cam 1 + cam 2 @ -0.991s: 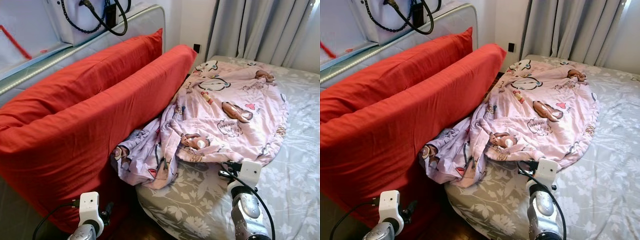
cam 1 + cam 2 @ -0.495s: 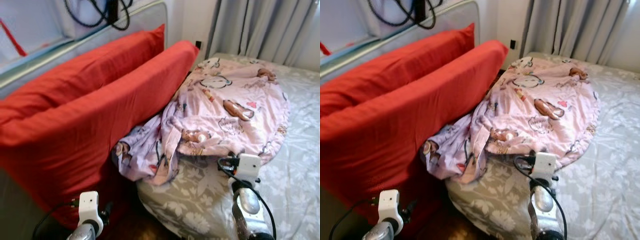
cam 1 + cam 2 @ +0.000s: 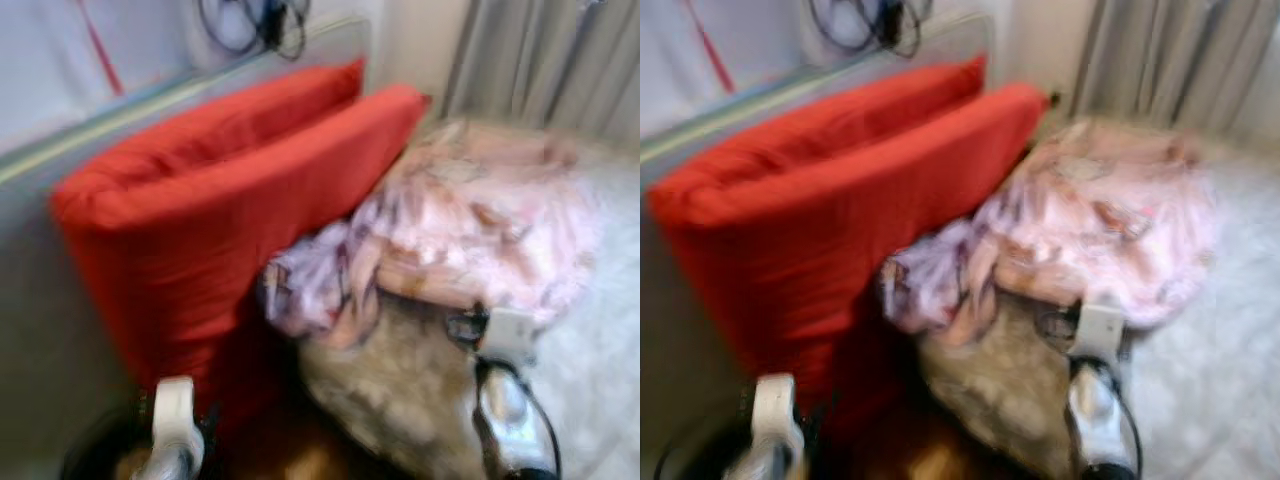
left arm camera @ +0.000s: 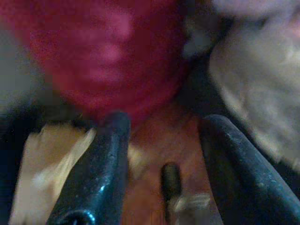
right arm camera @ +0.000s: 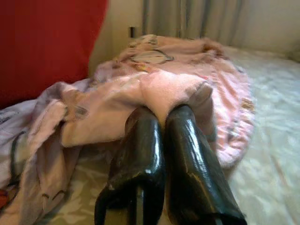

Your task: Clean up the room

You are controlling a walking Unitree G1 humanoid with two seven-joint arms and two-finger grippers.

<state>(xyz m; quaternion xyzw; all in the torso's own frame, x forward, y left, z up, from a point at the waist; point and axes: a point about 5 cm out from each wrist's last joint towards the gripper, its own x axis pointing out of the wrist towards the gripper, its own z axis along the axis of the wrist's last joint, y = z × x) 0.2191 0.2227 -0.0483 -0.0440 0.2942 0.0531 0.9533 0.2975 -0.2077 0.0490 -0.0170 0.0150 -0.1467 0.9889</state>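
Note:
The eye views are blurred. A crumpled pink printed blanket (image 3: 480, 220) lies on the bed, one end hanging beside one big folded red cushion (image 3: 240, 190) that stands on edge to its left. My right gripper (image 5: 164, 112) is at the blanket's near edge, its fingers (image 5: 140, 140) pressed together on a raised fold of the pink blanket (image 5: 168, 89). The right wrist (image 3: 505, 335) sits just below that edge. My left gripper (image 4: 161, 126) is open and low by the foot of the red cushion (image 4: 108, 51), over wooden floor (image 4: 154, 150).
The bed has a grey floral sheet (image 3: 400, 390) whose near corner faces me. Grey curtains (image 3: 540, 60) hang behind the bed. A pale panel with dark cables (image 3: 250, 20) stands behind the cushion. A small dark object (image 4: 171, 178) lies on the floor between my left fingers.
The whole picture has shifted and blurred, so the camera is moving. My right wrist stays at the blanket's near edge and the left arm stays low.

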